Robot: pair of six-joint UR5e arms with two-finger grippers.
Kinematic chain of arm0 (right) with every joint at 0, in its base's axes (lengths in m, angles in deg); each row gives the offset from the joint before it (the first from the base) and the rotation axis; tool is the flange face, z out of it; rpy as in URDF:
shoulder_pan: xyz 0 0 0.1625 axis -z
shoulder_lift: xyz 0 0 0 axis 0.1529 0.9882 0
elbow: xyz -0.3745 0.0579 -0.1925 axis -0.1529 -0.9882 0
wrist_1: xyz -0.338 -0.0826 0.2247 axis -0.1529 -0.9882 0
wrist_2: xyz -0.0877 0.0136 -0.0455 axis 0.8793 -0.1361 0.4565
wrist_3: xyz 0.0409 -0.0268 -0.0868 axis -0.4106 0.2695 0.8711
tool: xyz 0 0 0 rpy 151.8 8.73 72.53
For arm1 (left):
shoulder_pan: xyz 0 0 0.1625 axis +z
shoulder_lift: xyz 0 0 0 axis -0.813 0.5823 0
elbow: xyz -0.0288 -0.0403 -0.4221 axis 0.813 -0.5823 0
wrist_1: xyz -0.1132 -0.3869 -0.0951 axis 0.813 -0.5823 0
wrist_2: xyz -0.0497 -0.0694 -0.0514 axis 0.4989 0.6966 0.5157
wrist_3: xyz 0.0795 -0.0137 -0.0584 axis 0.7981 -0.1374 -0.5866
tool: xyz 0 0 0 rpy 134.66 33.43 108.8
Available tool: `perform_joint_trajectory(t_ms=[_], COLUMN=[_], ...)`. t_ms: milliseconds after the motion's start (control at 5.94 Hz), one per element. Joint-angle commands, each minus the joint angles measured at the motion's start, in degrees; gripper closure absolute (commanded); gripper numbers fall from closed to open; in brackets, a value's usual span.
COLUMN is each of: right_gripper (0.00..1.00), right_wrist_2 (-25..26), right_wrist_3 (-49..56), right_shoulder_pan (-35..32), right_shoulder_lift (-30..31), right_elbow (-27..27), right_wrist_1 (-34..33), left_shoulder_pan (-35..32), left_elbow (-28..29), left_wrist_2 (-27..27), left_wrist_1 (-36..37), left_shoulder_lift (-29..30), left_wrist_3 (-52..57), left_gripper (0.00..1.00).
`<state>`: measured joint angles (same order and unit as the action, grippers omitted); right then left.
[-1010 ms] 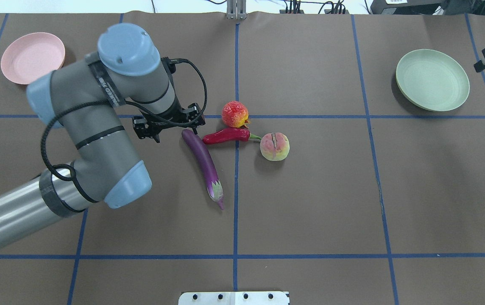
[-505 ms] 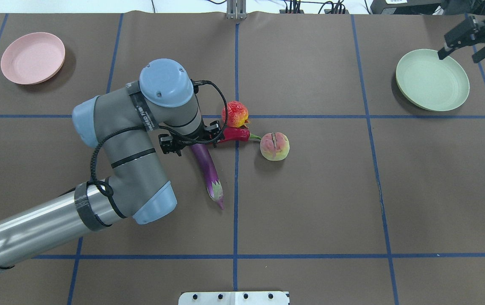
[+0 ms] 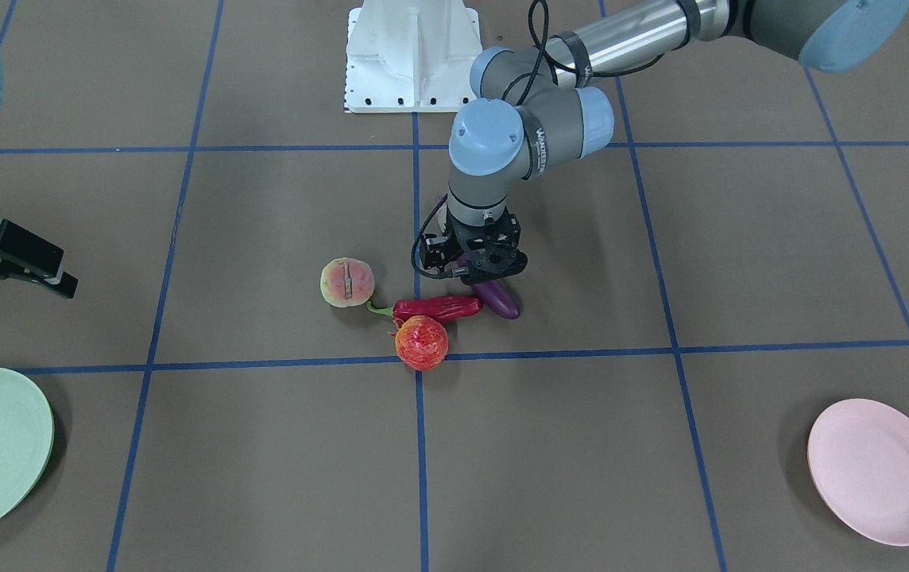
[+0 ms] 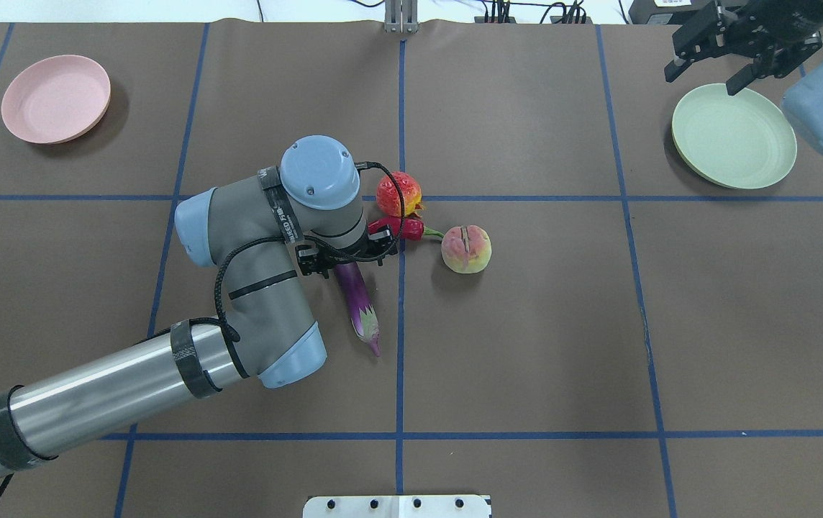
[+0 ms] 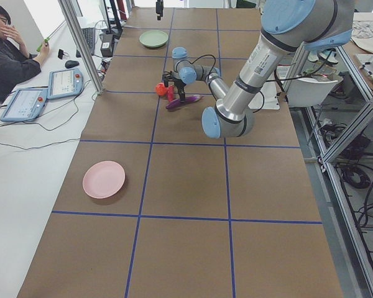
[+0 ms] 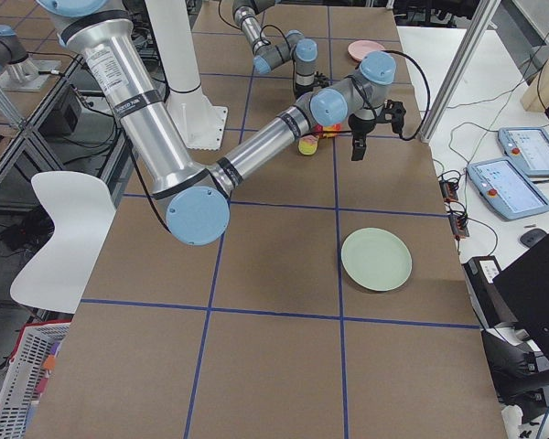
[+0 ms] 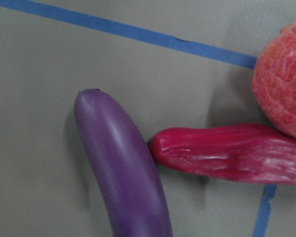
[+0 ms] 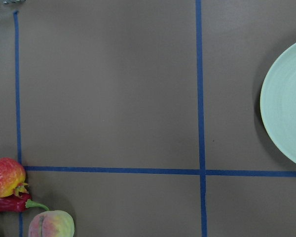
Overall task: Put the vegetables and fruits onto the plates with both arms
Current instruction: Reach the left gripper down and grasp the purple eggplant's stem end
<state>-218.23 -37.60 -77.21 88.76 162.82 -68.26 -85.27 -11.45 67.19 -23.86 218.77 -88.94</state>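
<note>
**Left gripper over the eggplant, right gripper beside the green plate**

We are looking at a brown paper-covered table [image 4: 526, 324] crossed by blue tape lines [image 4: 399, 388]. All four pieces of produce are lying bunched near its middle.

The long, glossy purple eggplant [image 4: 355, 295] is lying on the table with its pale-green cap pointing toward the robot. The wrinkled red chili pepper [image 4: 408, 229] is lying crosswise, and the left wrist view shows its tip touching the eggplant's side near the blunt end. The round, mottled orange-red pomegranate-like fruit [image 4: 398, 193] is resting against the chili pepper on its far side. The round yellow-pink peach [image 4: 466, 249] is sitting just right of the chili pepper's green stem.

The black two-finger left gripper [image 4: 343, 255] is hanging over the eggplant's blunt far end. None of its fingers are showing in the wrist view. They are standing wide open and are not yet gripping the eggplant.

The black right gripper [image 4: 699, 80] is hanging at the far right of the table, at the far edge of the round shallow pale green plate [image 4: 734, 137]. Its fingers are standing spread wide, with nothing between them.

The round shallow pale pink plate [image 4: 56, 98] is sitting at the far left, well apart from everything else.
</note>
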Motion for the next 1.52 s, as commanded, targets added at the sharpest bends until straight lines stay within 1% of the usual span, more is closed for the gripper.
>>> perform_joint_trajectory(t_ms=[0, 168, 505, 673, 842, 1010, 1179, 1347], right_gripper=[0.01, 0.01, 0.01, 0.01, 0.01, 0.01, 0.00, 0.00], right_wrist_2=[0.4, 0.5, 2.9, 6.3, 10.3, 14.0, 16.5, 18.5], right_wrist_3=[-6.8, -6.8, -8.1, -9.7, -12.1, -13.2, -13.4, -15.7], right_shoulder_pan=[3.8, 4.9, 10.0, 14.0, 17.7, 20.4, 22.5, 25.0], right_shoulder_lift=[-2.1, -2.2, -2.9, -4.3, -6.5, -9.1, -12.4, -14.3], right_elbow=[0.7, 0.8, 0.8, 0.2, -0.6, -3.3, -7.4, -10.6], right_wrist_1=[0.2, 0.3, 0.3, 0.3, 0.3, 0.4, 0.5, 1.8], left_shoulder_pan=[0.1, -0.2, -0.7, -2.3, -5.3, -8.5, -12.0, -16.1], left_elbow=[0.0, -2.0, -2.6, -4.4, -7.9, -10.1, -10.6, -10.3], left_wrist_2=[0.2, 0.6, 0.4, 0.8, 2.6, 4.0, 4.0, 4.0], left_wrist_1=[-0.4, -0.1, 0.3, 3.2, 9.9, 13.9, 18.1, 21.1], left_shoulder_lift=[0.0, -0.1, -0.4, -0.4, -0.4, -0.5, -0.5, -0.6], left_wrist_3=[0.1, 0.1, -0.3, -0.2, 0.7, 3.6, 9.8, 16.2], left_gripper=[0.67, 1.00, 1.00, 1.00, 1.00, 1.00, 1.00, 1.00])
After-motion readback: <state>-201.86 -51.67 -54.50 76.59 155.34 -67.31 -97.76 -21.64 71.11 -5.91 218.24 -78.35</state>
